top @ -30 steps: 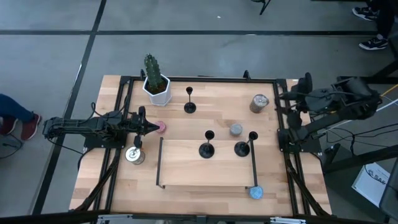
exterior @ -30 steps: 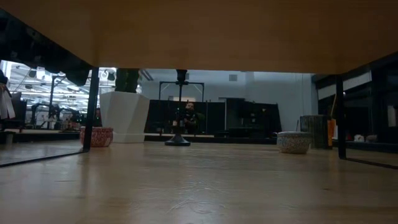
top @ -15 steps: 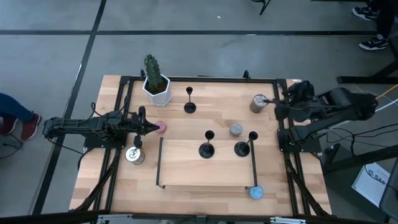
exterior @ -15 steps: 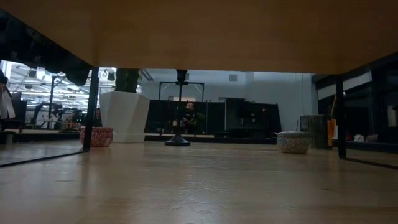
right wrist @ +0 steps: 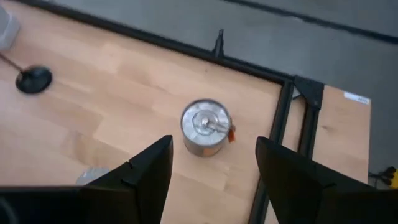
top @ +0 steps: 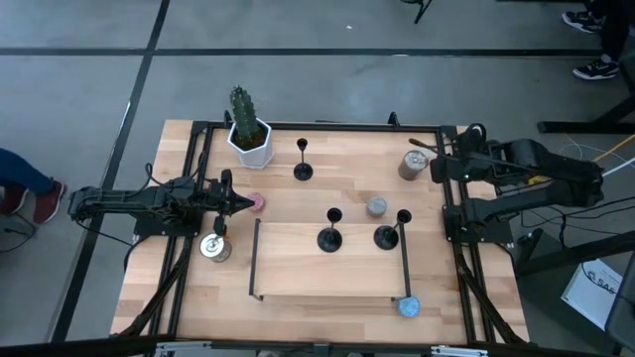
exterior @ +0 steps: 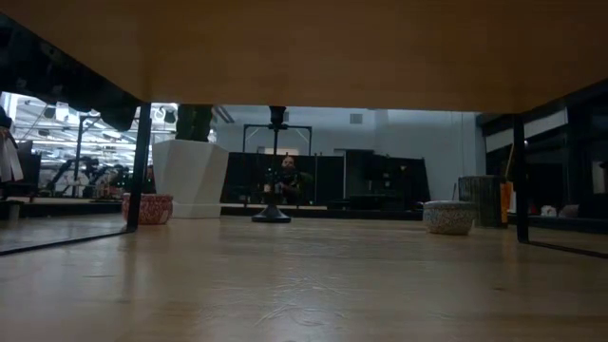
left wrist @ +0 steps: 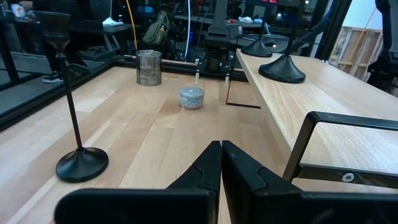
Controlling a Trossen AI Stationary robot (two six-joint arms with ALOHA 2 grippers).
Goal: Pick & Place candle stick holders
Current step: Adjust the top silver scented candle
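Three black candle stick holders upright: one [top: 303, 171] on the counter [top: 327, 307] near the cactus pot [top: 249, 141], two [top: 329, 238] [top: 387, 236] on the raised shelf [top: 327, 273]. Right pincer [right wrist: 213, 163] open above the metal can [right wrist: 206, 128]. Left pincer [left wrist: 221, 163] closed, empty, beside the pink tin [top: 257, 203].

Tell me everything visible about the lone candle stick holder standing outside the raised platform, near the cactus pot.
The lone candle stick holder is slim and black, seemingly metal: round flat base, thin stem, small cup top, which looks empty. It stands upright on the bare wooden table at the far side, right of the white cactus pot and apart from it. Nothing touches it but the tabletop. The left wrist view shows it standing free.
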